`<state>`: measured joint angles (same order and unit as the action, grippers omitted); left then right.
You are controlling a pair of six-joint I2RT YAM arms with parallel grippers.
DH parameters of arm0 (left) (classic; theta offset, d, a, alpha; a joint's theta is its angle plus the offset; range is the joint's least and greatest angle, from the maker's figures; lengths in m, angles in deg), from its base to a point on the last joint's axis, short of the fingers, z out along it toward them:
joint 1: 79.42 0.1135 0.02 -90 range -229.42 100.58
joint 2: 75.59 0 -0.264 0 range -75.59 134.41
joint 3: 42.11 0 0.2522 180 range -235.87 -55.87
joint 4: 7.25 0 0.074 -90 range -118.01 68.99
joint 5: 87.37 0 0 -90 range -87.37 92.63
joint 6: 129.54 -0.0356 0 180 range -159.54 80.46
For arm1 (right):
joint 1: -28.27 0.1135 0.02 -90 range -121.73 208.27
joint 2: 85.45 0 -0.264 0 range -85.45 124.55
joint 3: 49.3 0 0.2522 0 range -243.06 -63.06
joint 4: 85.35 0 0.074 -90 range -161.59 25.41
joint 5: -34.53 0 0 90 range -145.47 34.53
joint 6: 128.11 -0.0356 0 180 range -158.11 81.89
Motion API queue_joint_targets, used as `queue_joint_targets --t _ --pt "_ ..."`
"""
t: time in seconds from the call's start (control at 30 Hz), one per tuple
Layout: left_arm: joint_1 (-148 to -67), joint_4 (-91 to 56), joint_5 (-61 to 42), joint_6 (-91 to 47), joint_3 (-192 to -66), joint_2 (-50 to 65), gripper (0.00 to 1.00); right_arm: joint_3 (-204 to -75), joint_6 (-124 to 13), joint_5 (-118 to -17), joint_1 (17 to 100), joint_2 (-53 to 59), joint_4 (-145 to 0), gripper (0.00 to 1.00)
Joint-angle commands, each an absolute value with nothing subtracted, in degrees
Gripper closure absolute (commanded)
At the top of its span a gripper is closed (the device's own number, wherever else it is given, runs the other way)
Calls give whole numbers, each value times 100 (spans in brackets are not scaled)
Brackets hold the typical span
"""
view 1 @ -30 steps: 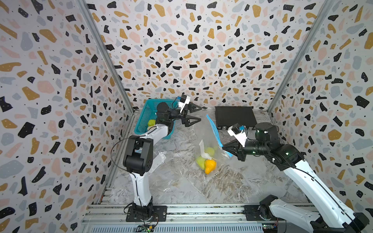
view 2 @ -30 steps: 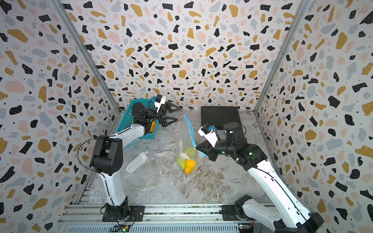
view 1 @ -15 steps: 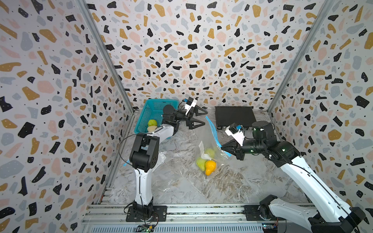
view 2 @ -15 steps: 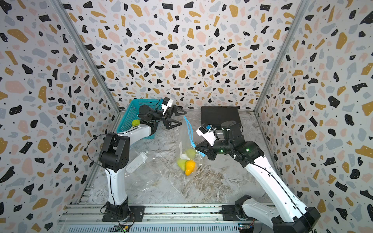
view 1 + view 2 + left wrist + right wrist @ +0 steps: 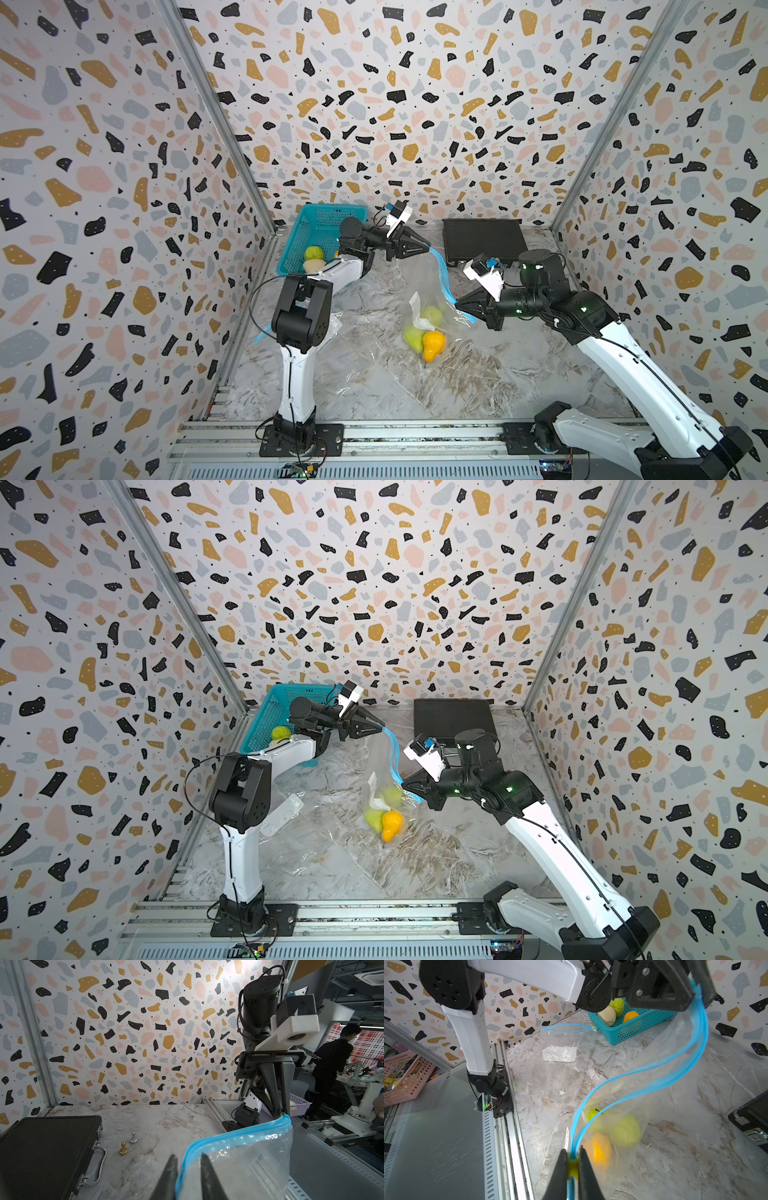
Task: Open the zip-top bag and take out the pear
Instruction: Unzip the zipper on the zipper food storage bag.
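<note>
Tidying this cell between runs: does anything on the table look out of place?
A gold pawn and a silver pawn, chess pieces, stand loose on the table beside the black case. A second, empty zip-top bag lies flat near the left arm's base. Nothing looks spilled or damaged.

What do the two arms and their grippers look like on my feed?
Both arms match: the left arm and right arm have white links with black joint housings. The left gripper and right gripper are black, with tapering triangular fingers and a white camera block behind. A thin black cable loops off the left arm; green lights dot the right.
</note>
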<state>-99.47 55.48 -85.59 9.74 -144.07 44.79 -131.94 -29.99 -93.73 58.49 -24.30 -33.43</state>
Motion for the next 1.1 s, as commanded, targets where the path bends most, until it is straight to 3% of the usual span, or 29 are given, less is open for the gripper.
queue_joint_targets --t 0.0,0.23,0.5,1.07 --pt "-9955 5994 -8702 1390 -14541 4505 100 -13425 -2915 -9327 5851 -2560 -3252 92" --pt "-9852 5997 -8617 1428 -14342 4192 100 -13374 -2965 -9109 5855 -2660 -3326 92" --pt "-9639 5993 -8483 1311 -13742 3308 100 -13256 -3236 -7615 5847 -2804 -3162 94" --pt "-9226 5995 -8271 1333 -13459 2751 100 -12664 -3424 -6671 5834 -3140 -3142 89"
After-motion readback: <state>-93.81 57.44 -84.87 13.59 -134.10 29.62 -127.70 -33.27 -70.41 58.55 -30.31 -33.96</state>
